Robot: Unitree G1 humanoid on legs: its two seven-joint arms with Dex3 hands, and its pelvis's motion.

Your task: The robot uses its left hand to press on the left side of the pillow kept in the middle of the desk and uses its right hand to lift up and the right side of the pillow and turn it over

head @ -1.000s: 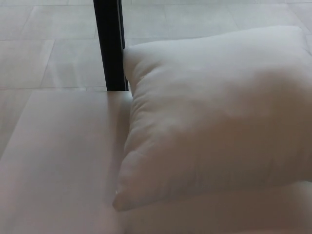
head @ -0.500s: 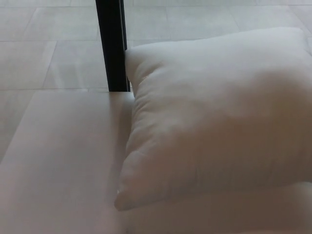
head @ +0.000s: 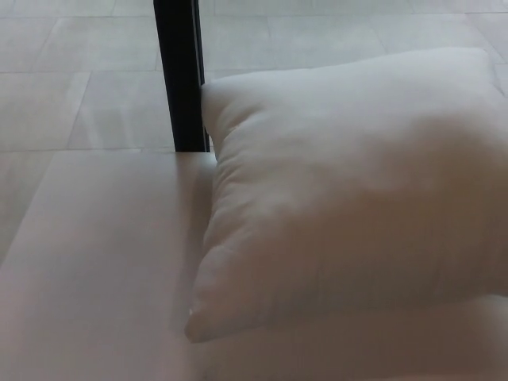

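White pillow [head: 357, 190], plump, lying flat on the pale worktop [head: 95, 270], filling the right part of the head view and running off the right edge. Far left corner touching a black upright post [head: 181, 75] at the worktop's back edge. Tiled floor [head: 71, 79] beyond. Neither hand in view, so spread or closed cannot be told. No containers to be seen.

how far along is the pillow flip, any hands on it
The white pillow lies flat on the pale desk, beside a black post. Neither hand shows, so nothing is pressing or lifting it. A flat pillow fits both one waiting to be turned and one already turned over; its two sides cannot be told apart here.
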